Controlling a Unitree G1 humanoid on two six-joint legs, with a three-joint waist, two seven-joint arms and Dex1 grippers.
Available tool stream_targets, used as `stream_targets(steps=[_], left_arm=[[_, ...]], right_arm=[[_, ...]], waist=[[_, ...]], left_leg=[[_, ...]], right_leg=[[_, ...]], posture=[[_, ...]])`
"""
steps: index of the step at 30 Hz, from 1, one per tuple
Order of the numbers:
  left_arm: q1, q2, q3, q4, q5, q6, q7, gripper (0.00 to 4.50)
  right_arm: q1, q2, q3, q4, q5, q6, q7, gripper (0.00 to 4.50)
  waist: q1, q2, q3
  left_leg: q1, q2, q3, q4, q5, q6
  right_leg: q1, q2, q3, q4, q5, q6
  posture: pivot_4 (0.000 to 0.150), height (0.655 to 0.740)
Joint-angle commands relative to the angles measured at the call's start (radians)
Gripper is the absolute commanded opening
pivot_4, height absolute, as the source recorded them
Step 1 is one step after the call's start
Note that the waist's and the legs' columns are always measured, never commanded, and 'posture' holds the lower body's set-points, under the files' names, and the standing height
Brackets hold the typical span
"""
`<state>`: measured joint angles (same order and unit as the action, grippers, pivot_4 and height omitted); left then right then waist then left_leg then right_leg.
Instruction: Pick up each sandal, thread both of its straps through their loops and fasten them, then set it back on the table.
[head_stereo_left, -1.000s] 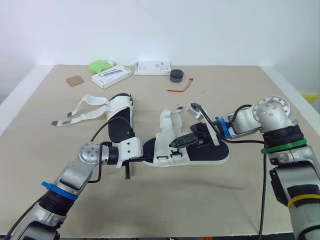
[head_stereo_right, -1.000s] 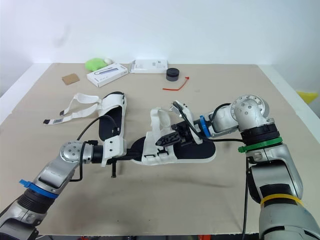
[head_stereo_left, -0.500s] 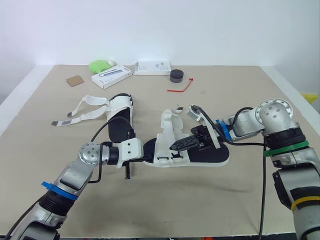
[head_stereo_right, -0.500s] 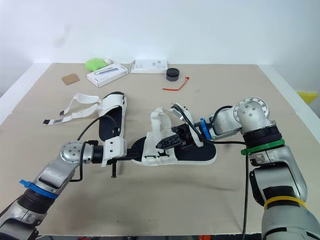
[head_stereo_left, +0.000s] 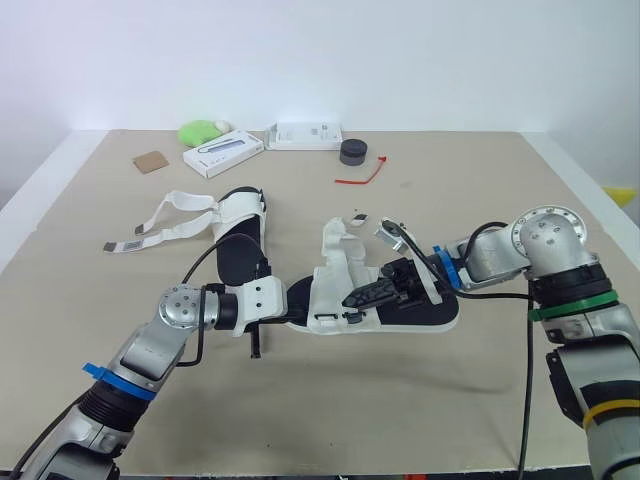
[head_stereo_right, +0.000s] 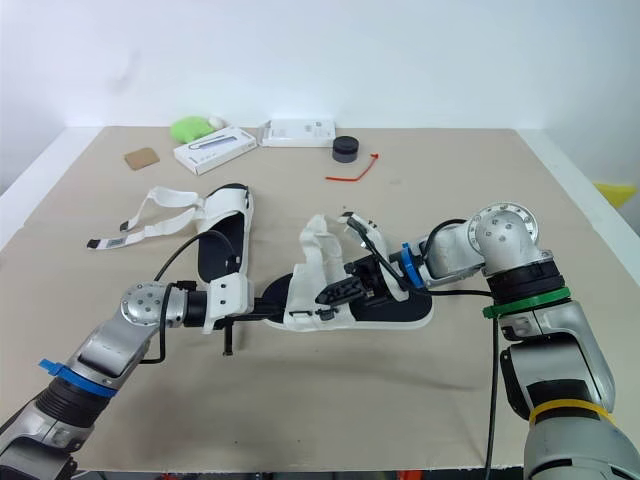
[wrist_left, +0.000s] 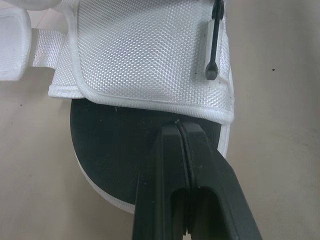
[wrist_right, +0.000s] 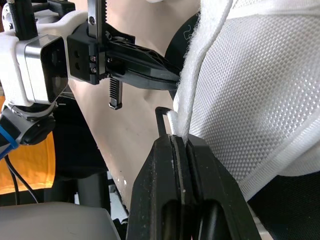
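The white-mesh, black-soled sandal (head_stereo_left: 420, 312) lies mid-table (head_stereo_left: 450, 420), nearer the front edge. Left gripper (wrist_left: 178, 131): fingers pressed together, tips resting on the footbed's rounded end. Right gripper (wrist_right: 180, 142): pinching the white mesh strap (wrist_right: 240, 90) at its edge. Expect a light sandal with a stiff sole and limp straps. Steady the sole and pull each strap by its tip.

The beige table (head_stereo_left: 420, 420) bears a central sandal (head_stereo_left: 410, 312) and a left sandal (head_stereo_left: 238, 235). Near the far edge lie a green lump (head_stereo_left: 197, 131), a long box (head_stereo_left: 223, 153), a flat box (head_stereo_left: 307, 135), a black puck (head_stereo_left: 352, 152), a red tie (head_stereo_left: 362, 174) and a brown card (head_stereo_left: 151, 161).
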<state>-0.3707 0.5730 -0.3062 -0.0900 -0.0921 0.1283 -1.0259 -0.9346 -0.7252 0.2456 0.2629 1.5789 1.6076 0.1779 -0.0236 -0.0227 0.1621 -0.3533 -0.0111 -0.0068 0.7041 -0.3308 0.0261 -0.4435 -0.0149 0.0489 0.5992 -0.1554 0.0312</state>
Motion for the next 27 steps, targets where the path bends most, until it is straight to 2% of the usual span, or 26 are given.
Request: stream_targets(steps=[1, 2, 4, 5, 9, 22, 25, 27], left_arm=[[0.025, 0.015, -0.031, 0.051, 0.049, 0.03, 0.006, 0.0], [0.024, 0.014, -0.032, 0.052, 0.049, 0.03, 0.006, 0.0], [0.025, 0.016, -0.031, 0.05, 0.049, 0.03, 0.005, 0.0], [0.025, 0.016, -0.031, 0.049, 0.048, 0.031, 0.004, 0.0], [0.024, 0.015, -0.033, 0.053, 0.049, 0.029, 0.004, 0.0], [0.021, 0.009, -0.035, 0.058, 0.048, 0.028, 0.003, 0.0], [0.021, 0.011, -0.032, 0.061, 0.048, 0.029, 0.003, 0.0], [0.023, 0.013, -0.031, 0.06, 0.048, 0.029, 0.003, 0.0]], right_arm=[[0.026, -0.026, -0.035, -0.193, -0.073, 0.007, 0.062, 0.74], [0.031, -0.033, -0.036, -0.217, -0.076, 0.007, 0.078, 0.8], [0.04, -0.042, -0.042, -0.269, -0.11, -0.001, 0.117, 1.76], [0.044, -0.048, -0.042, -0.3, -0.139, -0.009, 0.143, 1.91], [0.042, -0.043, -0.055, -0.33, -0.249, -0.059, 0.218, 3.43], [-0.042, 0.061, -0.079, -0.186, -0.512, -0.104, 0.357, 3.43], [-0.062, 0.086, -0.089, -0.158, -0.55, -0.098, 0.382, 2.53], [-0.071, 0.096, -0.098, -0.15, -0.56, -0.078, 0.399, 1.65]], waist=[[0.0, 0.0, 0.0], [0.0, 0.0, 0.0], [0.001, 0.0, 0.0], [0.001, 0.0, 0.0], [0.001, 0.001, 0.0], [0.002, 0.001, 0.0], [0.001, 0.001, 0.0], [0.002, 0.001, 0.0]], left_leg=[[0.0, 0.0, 0.0, 0.0, 0.0, 0.0], [0.0, 0.0, 0.0, 0.0, 0.0, 0.0], [0.0, 0.0, -0.001, 0.0, 0.0, 0.0], [-0.001, 0.0, -0.001, 0.0, 0.0, 0.0], [0.0, 0.0, -0.001, 0.0, 0.0, 0.0], [0.0, 0.0, -0.001, 0.0, 0.0, 0.0], [0.0, 0.0, 0.0, 0.0, 0.0, 0.0], [0.0, 0.0, -0.001, 0.0, 0.0, 0.0]], right_leg=[[0.0, 0.0, 0.0, 0.0, 0.0, 0.0], [0.0, 0.0, 0.0, 0.0, 0.0, 0.0], [0.0, 0.0, -0.001, 0.0, 0.0, 0.0], [0.0, 0.0, -0.001, -0.001, 0.0, 0.0], [0.0, 0.0, -0.002, -0.001, 0.0, 0.0], [0.0, -0.001, -0.002, -0.001, 0.0, 0.0], [0.0, -0.001, -0.002, -0.001, 0.001, -0.001], [0.0, -0.002, -0.003, -0.001, 0.001, -0.001]], posture=[[0.15, 0.74], [0.15, 0.74], [0.15, 0.74], [0.15, 0.74], [0.15, 0.74], [0.15, 0.74], [0.15, 0.74], [0.15, 0.74]])
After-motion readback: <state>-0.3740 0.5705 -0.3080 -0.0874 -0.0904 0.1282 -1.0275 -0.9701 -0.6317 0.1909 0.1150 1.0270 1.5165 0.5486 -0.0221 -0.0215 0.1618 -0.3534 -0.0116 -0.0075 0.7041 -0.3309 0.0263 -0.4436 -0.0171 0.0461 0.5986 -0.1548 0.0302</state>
